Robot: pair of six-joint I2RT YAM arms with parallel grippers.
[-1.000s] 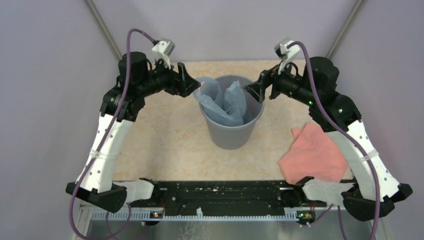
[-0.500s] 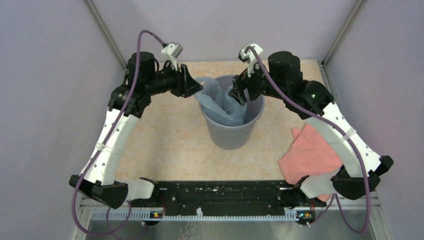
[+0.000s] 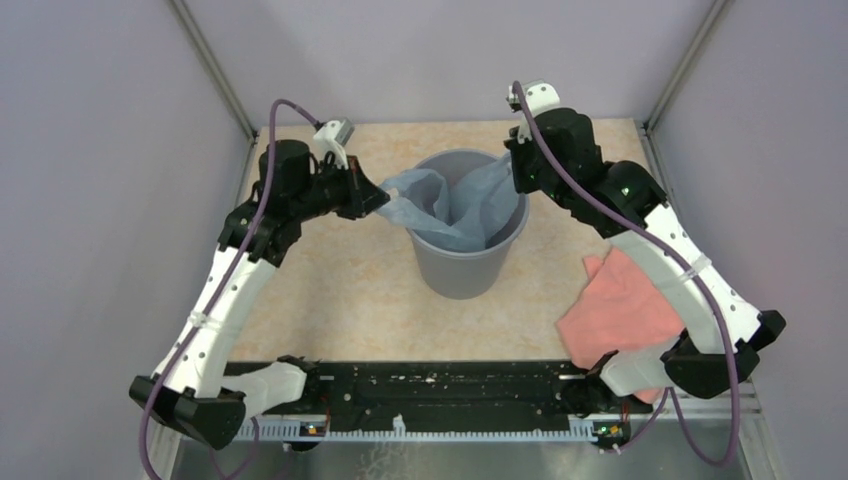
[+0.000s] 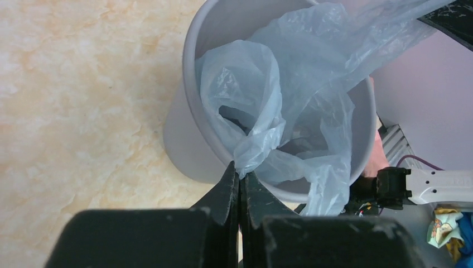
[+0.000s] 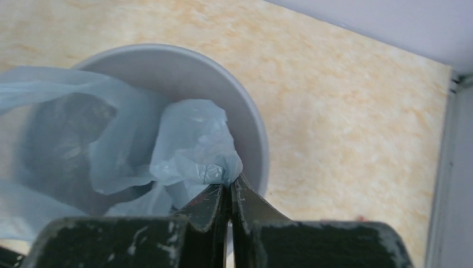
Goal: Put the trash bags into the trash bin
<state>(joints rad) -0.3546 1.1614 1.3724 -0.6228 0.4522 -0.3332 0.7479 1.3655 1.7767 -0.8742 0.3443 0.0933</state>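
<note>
**Both grippers pinch the bag at the bin's rim**

The beige marbled tabletop [image 3: 330, 290] carries the plain grey round plastic trash bin [image 3: 465, 270], which stands upright near its middle. The thin, translucent pale blue plastic trash bag [image 3: 455, 215] sits mostly inside the bin, crumpled, with one edge drawn out over the left rim and another raised at the right rim. A salmon-pink cloth [image 3: 625, 305] lies on the table right of the bin, apart from it. The left gripper [image 4: 240, 174] is clenched on a bunched fold of the bag just outside the rim. The right gripper [image 5: 230, 188] is clenched on another fold at the opposite rim
</note>
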